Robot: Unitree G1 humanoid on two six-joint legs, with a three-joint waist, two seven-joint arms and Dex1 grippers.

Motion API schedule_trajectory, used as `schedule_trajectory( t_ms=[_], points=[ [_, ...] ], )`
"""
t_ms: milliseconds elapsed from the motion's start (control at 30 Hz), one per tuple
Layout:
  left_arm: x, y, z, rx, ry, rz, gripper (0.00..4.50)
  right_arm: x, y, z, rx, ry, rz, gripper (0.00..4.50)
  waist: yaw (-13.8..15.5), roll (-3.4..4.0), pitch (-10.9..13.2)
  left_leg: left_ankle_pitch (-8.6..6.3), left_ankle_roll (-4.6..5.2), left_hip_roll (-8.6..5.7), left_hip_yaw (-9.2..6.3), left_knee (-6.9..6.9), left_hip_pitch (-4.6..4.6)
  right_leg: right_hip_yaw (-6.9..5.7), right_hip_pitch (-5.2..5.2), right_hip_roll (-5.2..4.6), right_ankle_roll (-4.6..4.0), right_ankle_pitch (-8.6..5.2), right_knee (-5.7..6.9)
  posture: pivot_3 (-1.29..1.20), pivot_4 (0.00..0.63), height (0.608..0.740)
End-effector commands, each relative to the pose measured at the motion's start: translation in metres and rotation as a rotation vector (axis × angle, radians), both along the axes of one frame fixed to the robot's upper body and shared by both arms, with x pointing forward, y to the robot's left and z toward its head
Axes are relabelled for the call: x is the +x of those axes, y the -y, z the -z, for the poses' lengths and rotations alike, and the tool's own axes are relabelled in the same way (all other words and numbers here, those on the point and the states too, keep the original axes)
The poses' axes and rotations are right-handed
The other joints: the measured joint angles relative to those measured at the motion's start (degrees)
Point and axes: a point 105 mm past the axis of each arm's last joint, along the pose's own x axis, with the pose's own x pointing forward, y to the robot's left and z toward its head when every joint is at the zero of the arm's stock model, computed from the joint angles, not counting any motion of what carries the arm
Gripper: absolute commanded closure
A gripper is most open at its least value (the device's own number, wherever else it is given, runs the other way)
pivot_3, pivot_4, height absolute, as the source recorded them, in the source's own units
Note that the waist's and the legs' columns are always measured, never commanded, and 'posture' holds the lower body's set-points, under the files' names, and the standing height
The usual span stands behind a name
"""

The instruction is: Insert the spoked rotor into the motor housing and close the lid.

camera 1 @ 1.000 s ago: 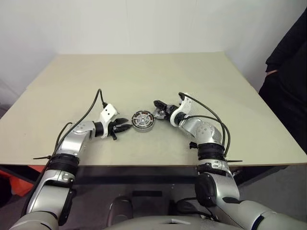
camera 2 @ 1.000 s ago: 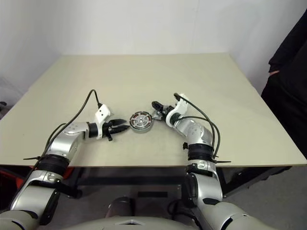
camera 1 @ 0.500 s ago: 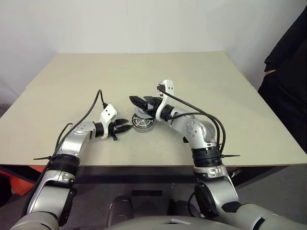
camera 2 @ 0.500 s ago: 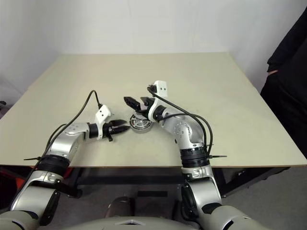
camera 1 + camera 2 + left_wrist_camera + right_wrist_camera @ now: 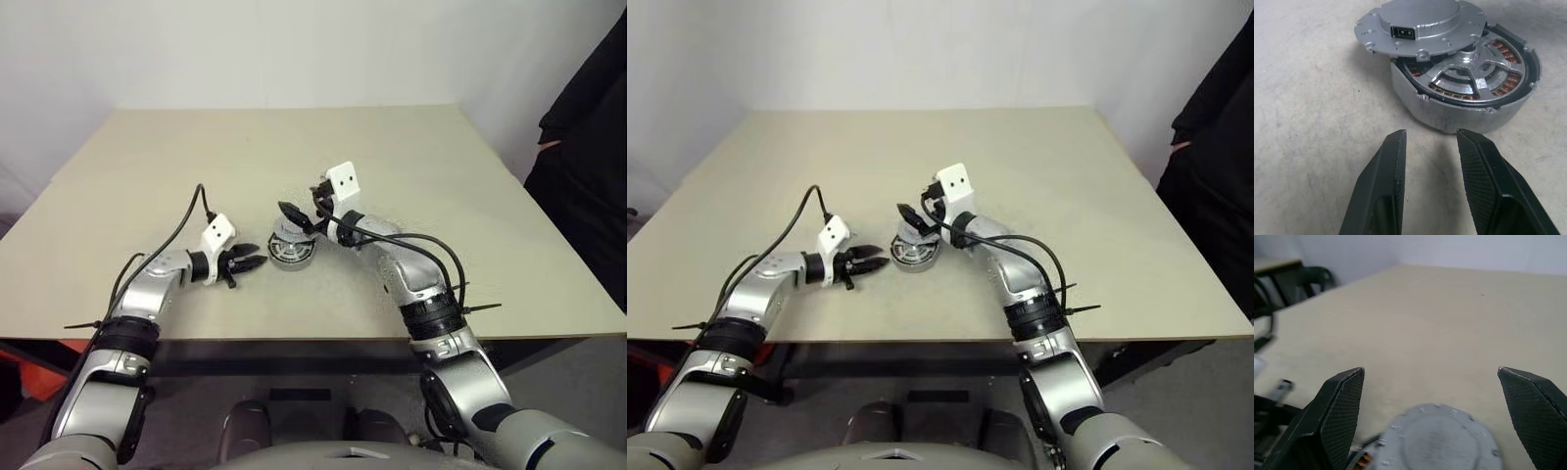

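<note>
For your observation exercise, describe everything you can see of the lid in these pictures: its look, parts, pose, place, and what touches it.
The lid is a flat, round, dull grey disc that looks like cast metal. It has a raised central hub with a small black rectangular socket on its side, and small holes and notches along its rim. It is not seated: it rests tilted and shifted off-centre on the motor housing, so part of the spoked rotor and the copper windings stay exposed. Neither pincer touches it; the open right pincer hangs just above.

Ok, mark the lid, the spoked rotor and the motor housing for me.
lid (image 5: 1420, 22), left wrist view, on its raised central top.
spoked rotor (image 5: 1475, 77), left wrist view, on a silvery spoke above the copper windings.
motor housing (image 5: 1422, 100), left wrist view, on its grey outer wall.
</note>
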Motion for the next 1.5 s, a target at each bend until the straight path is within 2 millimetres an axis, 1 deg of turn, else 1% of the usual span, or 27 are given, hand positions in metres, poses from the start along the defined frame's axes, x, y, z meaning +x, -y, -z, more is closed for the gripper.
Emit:
schedule_trajectory(
  t_ms=[33,233,500,633,767,967,1000,1067,1133,1167,1233,1333,1400,1500],
  points=[
    [0.003,0.000,-0.013,-0.011,0.051,0.000,2.74,0.012,-0.004,0.004,-0.038,0.043,0.017,0.02,-0.05,0.00,0.00,-0.01,0.01,0.00,0.00,0.02,0.00,0.00,0.00,0.00,-0.01,0.00,0.00,0.00,0.000,0.740],
    [0.002,0.000,-0.012,-0.012,0.051,-0.005,2.74,0.014,-0.017,0.015,-0.031,0.011,-0.004,0.02,-0.11,0.00,0.00,-0.08,0.14,0.00,0.00,0.05,-0.07,0.00,-0.01,0.01,-0.04,0.01,0.00,0.00,0.000,0.740],
    [0.002,-0.002,-0.011,-0.010,0.052,-0.016,2.74,0.012,-0.020,0.029,-0.045,-0.039,-0.019,0.02,-0.08,0.00,0.01,-0.19,0.32,0.02,0.00,0.24,-0.08,0.00,0.03,0.00,-0.05,0.01,0.07,0.00,0.000,0.740],
    [0.001,-0.001,-0.011,-0.012,0.053,-0.014,2.74,0.013,-0.016,0.040,-0.067,-0.060,0.000,0.02,-0.10,-0.01,0.01,-0.22,0.36,0.04,-0.01,0.37,-0.06,0.00,0.04,0.00,-0.05,0.01,0.18,0.00,0.000,0.740],
    [0.001,0.000,-0.011,-0.013,0.053,-0.012,2.74,0.016,-0.011,0.044,-0.074,-0.067,0.018,0.02,-0.11,-0.01,0.01,-0.22,0.38,0.06,-0.01,0.44,-0.02,0.00,0.07,0.00,-0.08,0.03,0.24,0.00,0.000,0.740],
    [0.001,0.000,-0.012,-0.011,0.056,-0.014,2.74,0.014,-0.014,0.051,-0.080,-0.089,0.004,0.02,-0.13,-0.01,0.01,-0.26,0.43,0.08,-0.02,0.58,-0.02,0.00,0.09,0.00,-0.10,0.04,0.30,0.00,0.000,0.740],
    [0.001,0.000,-0.012,-0.011,0.056,-0.015,2.74,0.014,-0.013,0.051,-0.080,-0.092,0.005,0.20,-0.14,-0.01,0.01,-0.27,0.45,0.08,-0.02,0.60,-0.02,0.00,0.09,0.00,-0.10,0.04,0.31,0.00,0.000,0.740],
    [0.002,0.000,-0.012,-0.010,0.057,-0.016,2.74,0.014,-0.013,0.050,-0.080,-0.088,0.002,0.60,-0.13,-0.01,0.01,-0.27,0.45,0.08,-0.02,0.62,-0.02,0.00,0.10,0.00,-0.10,0.04,0.32,0.00,0.000,0.740],
    [0.002,0.000,-0.012,-0.010,0.057,-0.017,2.74,0.014,-0.011,0.043,-0.067,-0.073,-0.007,1.28,-0.13,-0.01,0.01,-0.28,0.47,0.08,-0.02,0.65,-0.02,0.00,0.11,0.00,-0.10,0.04,0.33,0.00,0.000,0.740],
    [0.002,0.000,-0.012,-0.010,0.057,-0.018,2.74,0.013,-0.011,0.038,-0.053,-0.062,-0.014,1.37,-0.13,-0.01,0.01,-0.29,0.49,0.08,-0.02,0.66,-0.03,0.00,0.11,0.00,-0.10,0.04,0.34,0.00,0.000,0.740],
    [0.002,-0.001,-0.012,-0.010,0.057,-0.019,2.74,0.012,-0.010,0.027,-0.010,-0.044,-0.031,1.37,-0.08,0.00,0.01,-0.31,0.52,0.08,-0.02,0.67,-0.05,0.00,0.11,0.00,-0.10,0.04,0.33,0.00,0.000,0.740],
    [0.003,-0.001,-0.012,-0.010,0.056,-0.019,2.74,0.008,-0.008,0.016,0.047,-0.040,-0.044,1.37,-0.09,0.00,0.02,-0.34,0.57,0.08,-0.02,0.69,-0.10,0.00,0.10,0.00,-0.10,0.04,0.28,0.00,0.000,0.740],
    [0.003,-0.001,-0.012,-0.010,0.056,-0.018,2.74,0.004,-0.006,0.012,0.069,-0.041,-0.061,1.37,-0.08,-0.01,0.02,-0.35,0.58,0.08,-0.02,0.70,-0.10,0.00,0.10,0.00,-0.10,0.04,0.27,0.00,0.000,0.740],
    [0.004,0.001,-0.012,-0.009,0.056,-0.014,2.74,-0.005,-0.004,0.012,0.079,-0.046,-0.103,1.37,0.01,-0.01,0.03,-0.35,0.59,0.08,-0.02,0.71,-0.10,0.00,0.10,0.00,-0.10,0.04,0.27,0.00,0.000,0.740]
  ],
)
